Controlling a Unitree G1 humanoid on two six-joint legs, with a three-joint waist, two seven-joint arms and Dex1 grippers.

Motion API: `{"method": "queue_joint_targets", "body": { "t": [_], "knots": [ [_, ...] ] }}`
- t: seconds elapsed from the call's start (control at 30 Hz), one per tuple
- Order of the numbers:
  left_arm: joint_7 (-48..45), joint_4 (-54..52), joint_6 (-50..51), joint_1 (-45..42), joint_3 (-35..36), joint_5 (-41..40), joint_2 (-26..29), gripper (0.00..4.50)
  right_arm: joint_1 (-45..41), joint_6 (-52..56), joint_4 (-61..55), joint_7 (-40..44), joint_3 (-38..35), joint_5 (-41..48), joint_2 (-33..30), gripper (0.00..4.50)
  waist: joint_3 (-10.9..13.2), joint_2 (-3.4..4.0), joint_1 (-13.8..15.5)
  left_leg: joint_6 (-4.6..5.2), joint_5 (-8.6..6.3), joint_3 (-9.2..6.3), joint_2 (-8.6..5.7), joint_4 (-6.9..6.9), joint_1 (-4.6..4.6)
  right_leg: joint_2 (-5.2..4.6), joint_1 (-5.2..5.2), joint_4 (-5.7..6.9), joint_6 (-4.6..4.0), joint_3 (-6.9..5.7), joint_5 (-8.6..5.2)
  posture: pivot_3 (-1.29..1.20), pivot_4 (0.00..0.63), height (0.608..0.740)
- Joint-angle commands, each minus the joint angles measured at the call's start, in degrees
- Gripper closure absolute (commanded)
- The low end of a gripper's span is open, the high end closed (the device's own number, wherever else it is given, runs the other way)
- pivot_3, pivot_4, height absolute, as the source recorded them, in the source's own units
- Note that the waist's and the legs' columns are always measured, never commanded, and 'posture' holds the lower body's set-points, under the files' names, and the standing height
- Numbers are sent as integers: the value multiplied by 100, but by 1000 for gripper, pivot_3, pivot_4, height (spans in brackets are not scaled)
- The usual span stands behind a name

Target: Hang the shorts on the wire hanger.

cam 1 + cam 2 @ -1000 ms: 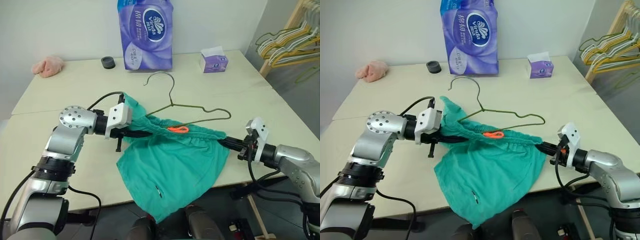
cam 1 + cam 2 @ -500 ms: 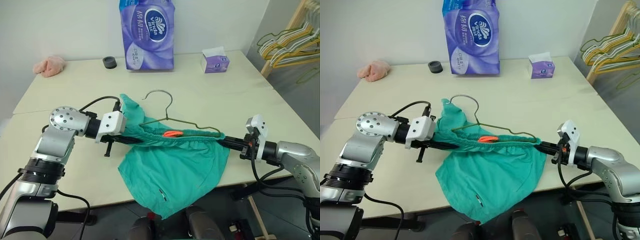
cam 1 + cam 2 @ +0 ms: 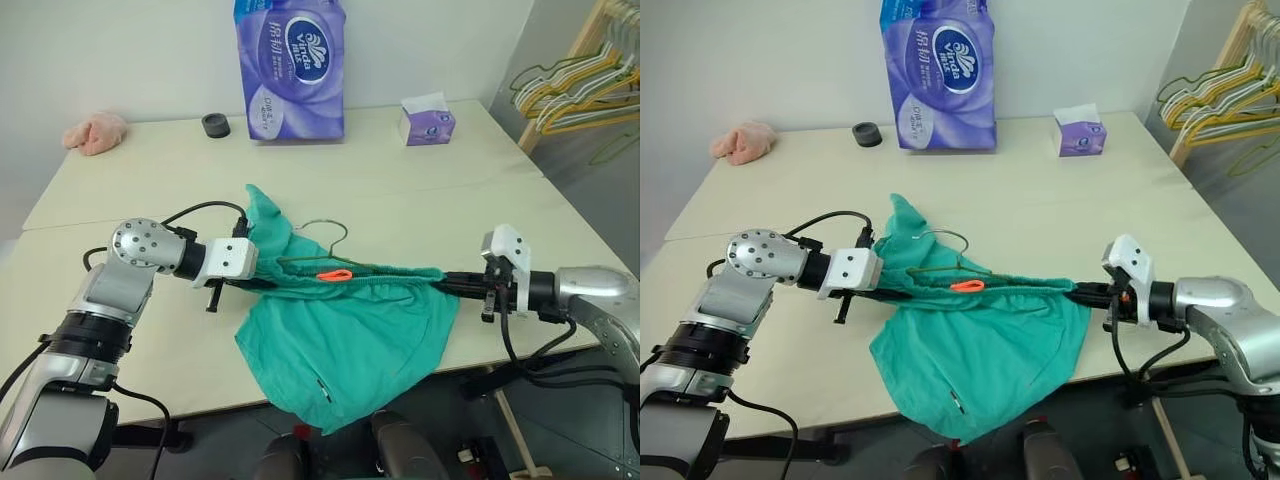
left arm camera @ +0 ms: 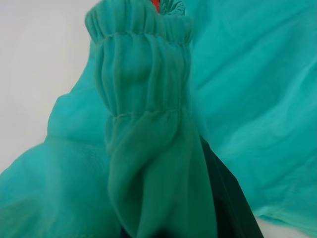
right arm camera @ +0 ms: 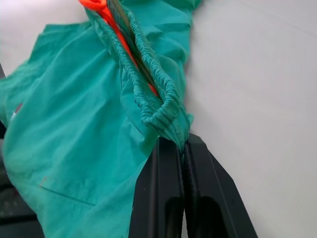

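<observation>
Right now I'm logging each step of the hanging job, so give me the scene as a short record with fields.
shorts: teal shorts, waistband stretched between both grippers, legs drooping over the table's near edge
hanger: wire hanger, hook showing above the waistband, its lower bar hidden behind the cloth
left gripper: left gripper shut on one end of the waistband
right gripper: right gripper shut on the other end
table: table
background: tissue pack, tissue box, pink cloth, black roll, rack of hangers
</observation>
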Motion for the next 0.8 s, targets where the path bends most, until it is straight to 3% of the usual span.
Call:
{"method": "queue_joint_targets", "body": {
  "t": [0.03,0.27,0.37,0.6,0.8],
  "knots": [
    [303,-48,102,-100,8,227,-36,4500,-614,-5,-174,-28,436,-363,42,4457,0,0,-3,0,0,0,0,0,0,0,-1,0,0,0,0,-221,128,740],
    [436,-314,255,25,-6,252,-217,4500,-1181,126,-310,-123,1038,-767,289,4457,0,0,17,0,0,-4,-3,0,-6,-5,-3,-2,-1,-2,0,-218,124,740],
    [453,-393,301,122,8,240,-236,4500,-1116,55,-364,-153,1022,-926,226,3818,0,0,22,0,0,-5,-4,0,-7,-8,-3,-4,-1,-2,1,-218,124,740],
    [452,-559,408,263,0,196,-260,4500,-699,63,-505,-202,798,-1229,-215,1469,0,0,25,0,0,-7,-4,1,-7,-8,-3,-3,-1,-5,1,-227,128,740],
    [419,-566,425,244,-58,209,-344,4500,-441,-21,-261,-281,1047,-1527,-197,1469,0,1,4,0,0,-3,-4,3,-6,-7,-3,-1,-1,-3,1,-238,128,740]
  ]
}}
